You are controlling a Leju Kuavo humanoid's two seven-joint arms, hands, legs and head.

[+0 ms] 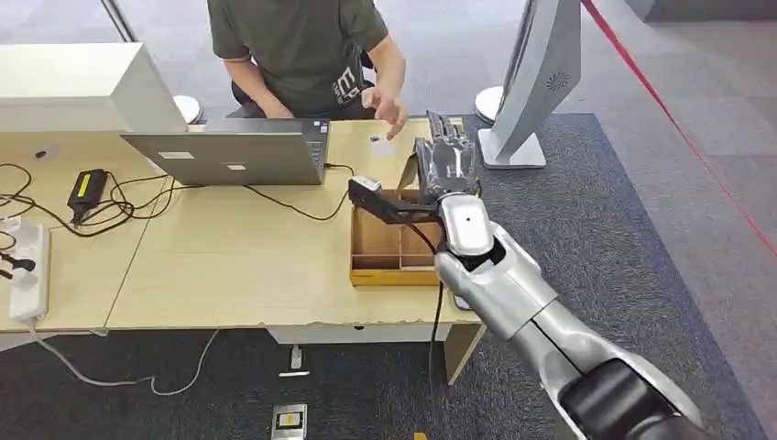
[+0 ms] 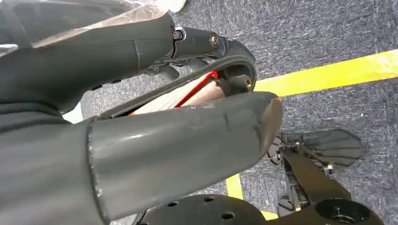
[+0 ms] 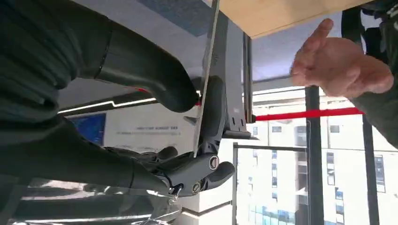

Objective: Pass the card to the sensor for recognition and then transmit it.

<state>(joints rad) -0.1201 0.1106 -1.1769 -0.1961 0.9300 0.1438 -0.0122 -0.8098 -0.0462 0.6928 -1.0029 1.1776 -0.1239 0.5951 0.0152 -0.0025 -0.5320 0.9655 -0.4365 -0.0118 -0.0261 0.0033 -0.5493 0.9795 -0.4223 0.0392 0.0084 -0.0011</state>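
My right hand (image 1: 449, 158) is raised over the right end of the desk, past the wooden box (image 1: 368, 268), with its fingers pointing towards the person. In the right wrist view it (image 3: 187, 136) pinches a thin card (image 3: 206, 79), seen edge-on, between thumb and a finger. The person's open hand (image 1: 391, 112) (image 3: 340, 65) hovers just beyond the card without touching it. A small black-and-white sensor head (image 1: 366, 188) on a black arm stands at the box's far left corner, to the left of my hand. My left hand (image 2: 155, 112) hangs over the carpet and holds nothing.
A grey laptop (image 1: 234, 154) sits open at the desk's far side in front of the seated person. Cables, a black adapter (image 1: 87, 190) and a white power strip (image 1: 27, 270) lie at the left. A small white tag (image 1: 378, 140) lies near the person's hand. A white stand (image 1: 541, 82) rises right of the desk.
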